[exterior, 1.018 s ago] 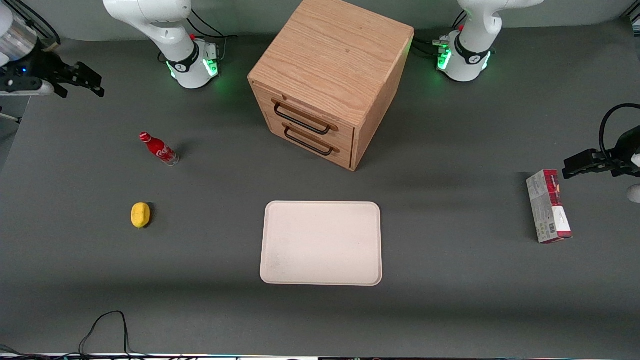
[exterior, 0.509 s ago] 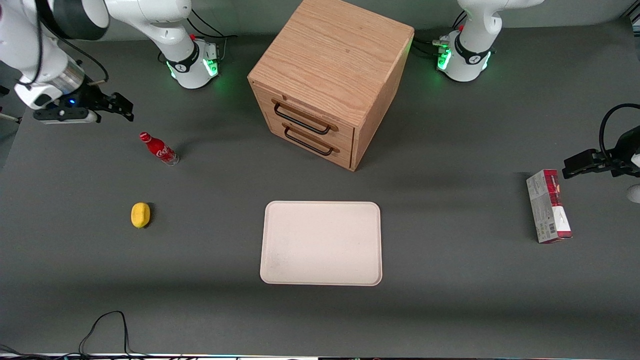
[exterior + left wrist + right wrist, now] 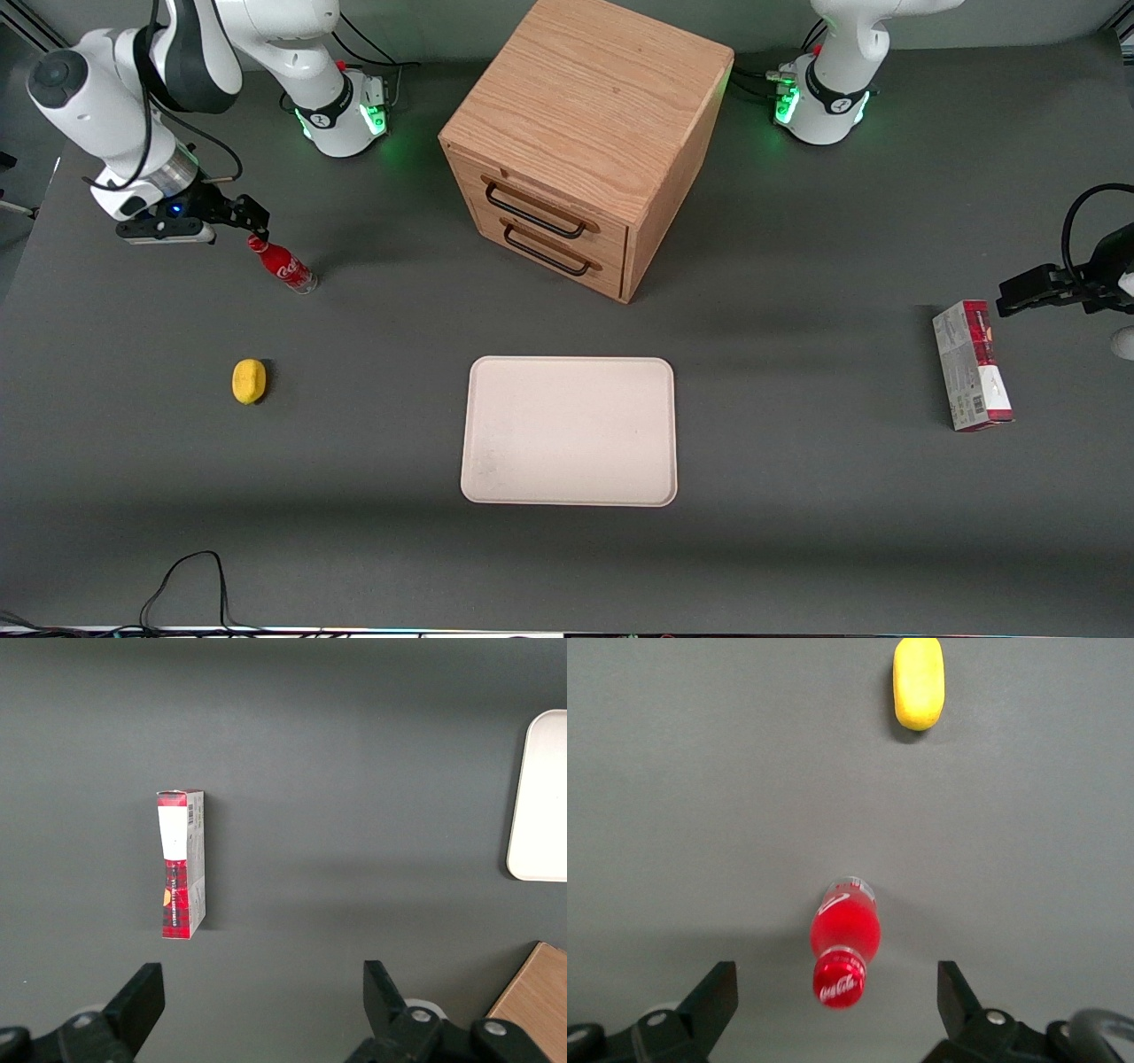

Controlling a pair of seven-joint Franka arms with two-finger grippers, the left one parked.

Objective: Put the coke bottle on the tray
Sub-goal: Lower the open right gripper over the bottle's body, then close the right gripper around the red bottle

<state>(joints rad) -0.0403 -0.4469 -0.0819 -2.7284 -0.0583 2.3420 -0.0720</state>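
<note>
Above the table (image 3: 797, 549), the gripper (image 3: 251, 214) hovers with jaws spread wide over the upright coke bottle (image 3: 282, 263), cap up, well apart from the tray (image 3: 569, 431).

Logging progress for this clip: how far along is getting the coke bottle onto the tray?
Early stage. Done: the gripper is above the coke bottle, its fingers open on either side of the cap in the right wrist view. In hand: nothing; the bottle stands upright on the table, ungrasped. Left: descend, grip, lift and carry it to the tray, which holds nothing.
</note>
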